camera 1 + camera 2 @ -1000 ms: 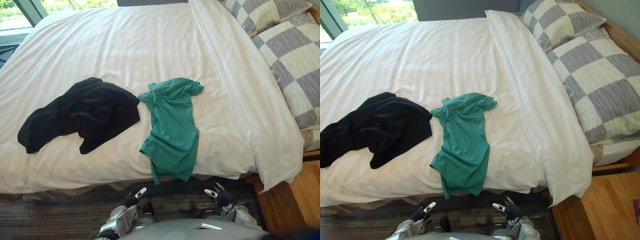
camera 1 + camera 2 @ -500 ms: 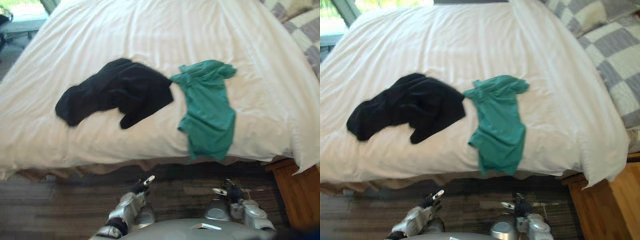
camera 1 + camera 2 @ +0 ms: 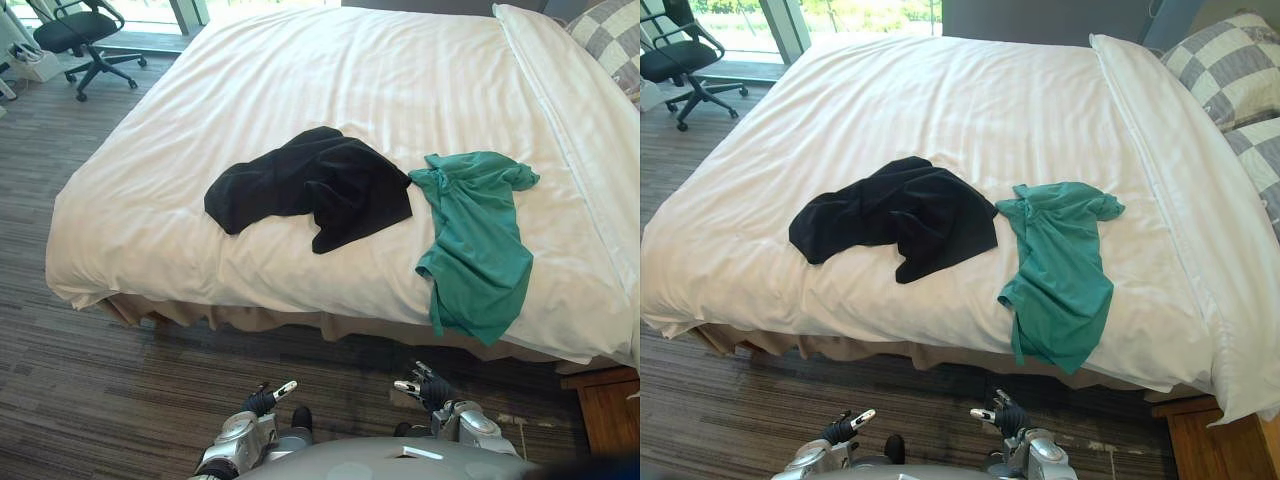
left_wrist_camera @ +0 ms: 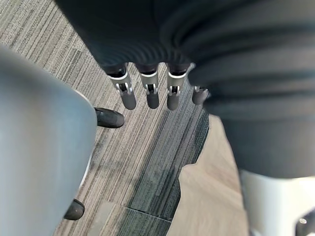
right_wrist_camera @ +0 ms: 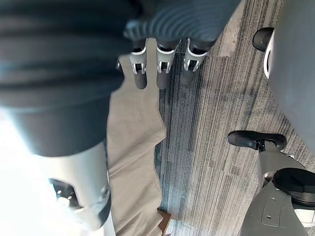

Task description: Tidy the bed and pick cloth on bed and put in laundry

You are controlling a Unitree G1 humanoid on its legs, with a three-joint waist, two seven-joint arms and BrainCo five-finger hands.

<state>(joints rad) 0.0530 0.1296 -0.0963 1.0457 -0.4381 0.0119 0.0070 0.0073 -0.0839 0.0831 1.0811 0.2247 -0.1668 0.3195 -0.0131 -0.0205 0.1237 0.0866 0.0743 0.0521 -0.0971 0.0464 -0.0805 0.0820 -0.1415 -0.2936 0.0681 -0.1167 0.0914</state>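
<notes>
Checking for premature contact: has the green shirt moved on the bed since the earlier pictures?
No. The camera shifted; the green shirt keeps its place beside the black cloth, hem over the near edge of the bed.

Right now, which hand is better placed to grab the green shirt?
Probably the right hand: it hangs open below the green shirt at the bed edge; the left hand is nearer the black garment.
</notes>
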